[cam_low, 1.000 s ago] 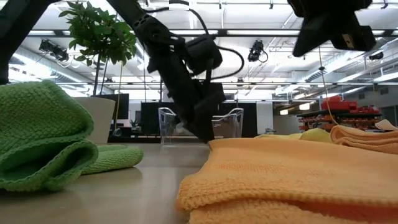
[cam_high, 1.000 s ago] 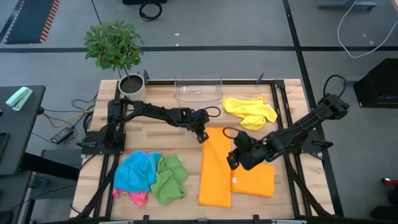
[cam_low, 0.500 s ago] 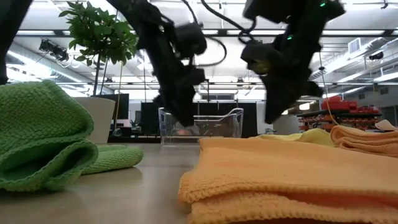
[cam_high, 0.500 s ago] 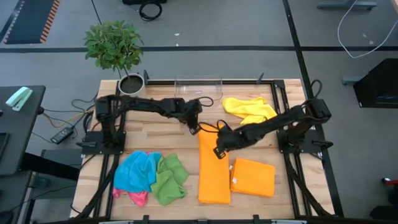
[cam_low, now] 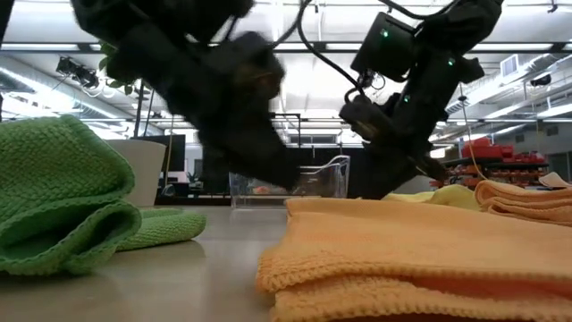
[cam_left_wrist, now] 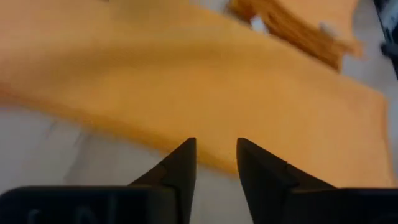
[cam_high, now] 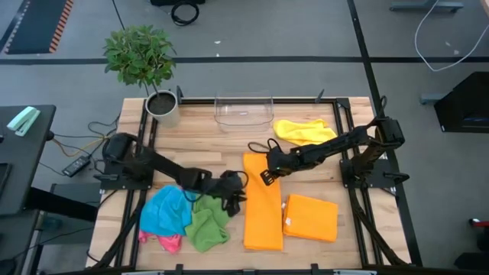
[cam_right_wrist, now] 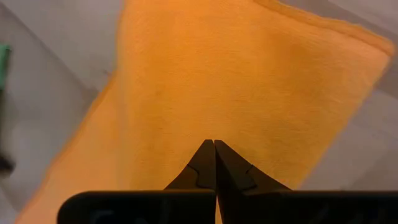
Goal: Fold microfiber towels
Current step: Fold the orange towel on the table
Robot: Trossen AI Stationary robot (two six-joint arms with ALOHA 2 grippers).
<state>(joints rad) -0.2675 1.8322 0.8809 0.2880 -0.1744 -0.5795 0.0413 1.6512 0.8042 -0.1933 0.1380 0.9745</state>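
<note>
- My left pincer (cam_high: 231, 195) hangs low just beside the long orange towel (cam_high: 263, 205), at that towel's left edge, with the green towel (cam_high: 208, 221) on its other side.
- In my left wrist view its fingers (cam_left_wrist: 180, 168) stand a little apart with nothing between them, and the long orange towel (cam_left_wrist: 205, 93) lies just ahead of the tips.
- My right pincer (cam_high: 267, 175) sits over the far end of the long orange towel, its tips pressed together and empty (cam_right_wrist: 214, 163).
- A folded orange towel (cam_high: 311, 218) lies just right of the long one.
- The yellow towel (cam_high: 304, 132) lies crumpled beyond the long towel's far end, to the right.
- The blue towel (cam_high: 166, 211) and a pink towel (cam_high: 170, 242) lie left of the green one.
</note>
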